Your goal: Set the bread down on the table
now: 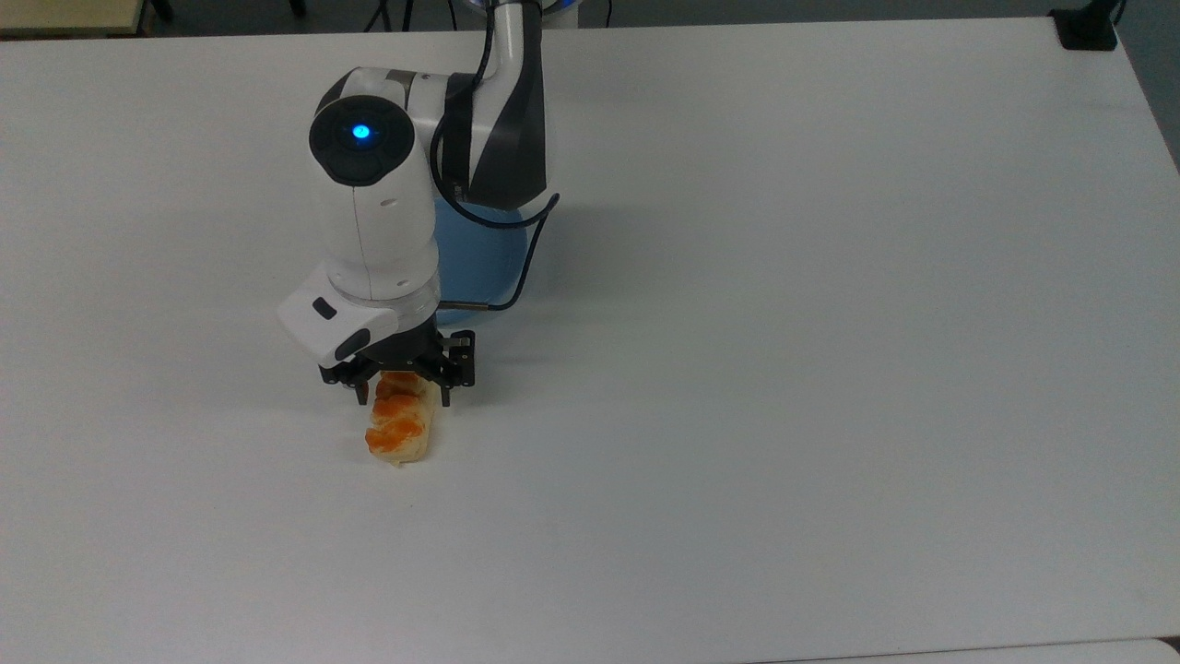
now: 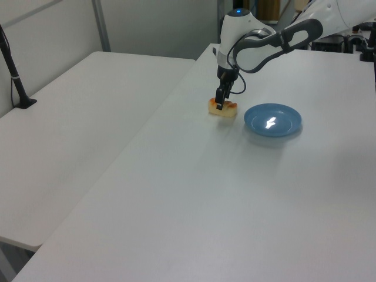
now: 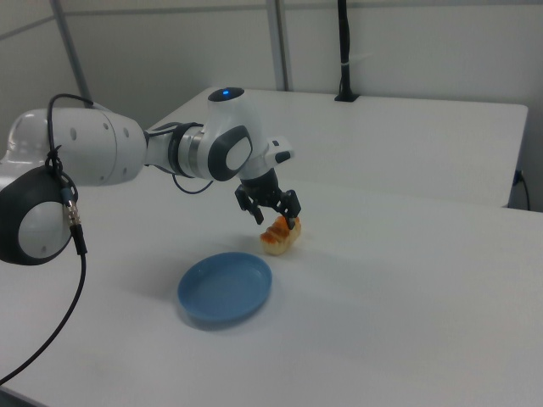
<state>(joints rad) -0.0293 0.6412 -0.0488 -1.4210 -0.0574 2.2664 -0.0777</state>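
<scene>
Resting on the white tabletop [image 1: 784,369], the bread [image 1: 401,427] lies flat with its orange glazed patches facing up, just outside the rim of the blue plate [image 3: 225,287]. From my remote seat I see the gripper [image 1: 402,392] poised right over the loaf's near end in the top view, and its fingers [image 1: 361,391] stand spread apart — one on each side of the bread, with a gap between each finger and the pastry, so nothing is clamped. In the right view the two dark fingers [image 3: 294,203] splay out just above the loaf [image 3: 280,236], which sits on the surface beside the plate, toward the right view's upper right of it. In the left view the bread [image 2: 222,108] sits at the left view's left of the plate [image 2: 272,120], close to it but not touching, and the gripper [image 2: 219,104] hangs directly at the loaf.

The white arm [image 1: 373,221] reaches over the plate in the top view and hides most of it — a sliver of blue [image 1: 475,263] peeks out beside the wrist. A black cable [image 1: 516,267] loops from the arm down toward the wrist. The plate carries nothing in the left and right views. A second white table [image 2: 76,117] stands alongside at the left view's left, with a black post [image 2: 14,76] clamped to it.
</scene>
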